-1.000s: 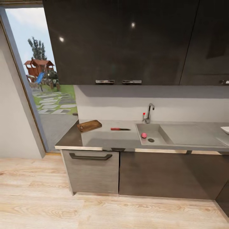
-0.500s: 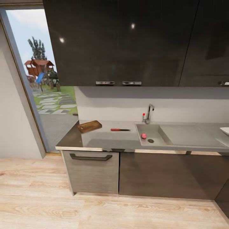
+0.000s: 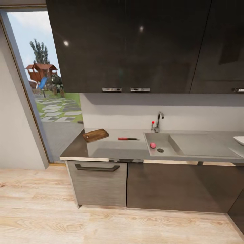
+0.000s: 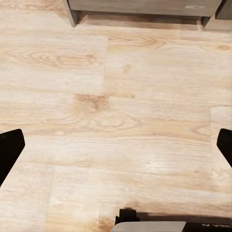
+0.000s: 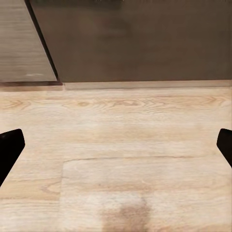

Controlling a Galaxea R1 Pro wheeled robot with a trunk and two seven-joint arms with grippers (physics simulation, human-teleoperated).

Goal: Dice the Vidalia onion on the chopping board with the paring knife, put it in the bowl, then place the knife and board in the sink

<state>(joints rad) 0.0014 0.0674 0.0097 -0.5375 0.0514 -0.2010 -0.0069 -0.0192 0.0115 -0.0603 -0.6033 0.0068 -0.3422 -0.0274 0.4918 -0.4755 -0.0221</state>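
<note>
The pinkish-red Vidalia onion lies in the grey sink, beside the drain. Behind the sink stands a chrome tap with a red knob. On the grey countertop, the red-handled paring knife lies left of the sink. Further left, near the counter's end, the brown chopping board lies flat. A corner of the white bowl shows at the right edge. My left gripper and my right gripper hang open over the pale wood floor, nothing between their fingers.
Dark glossy wall cabinets hang above the counter. Grey lower cabinets stand below, one with a dark handle. An open doorway at the left gives onto a garden. Wood floor lies between me and the counter.
The whole head view has shifted slightly, so the camera has moved a little. The things on the counter lie where they were.
</note>
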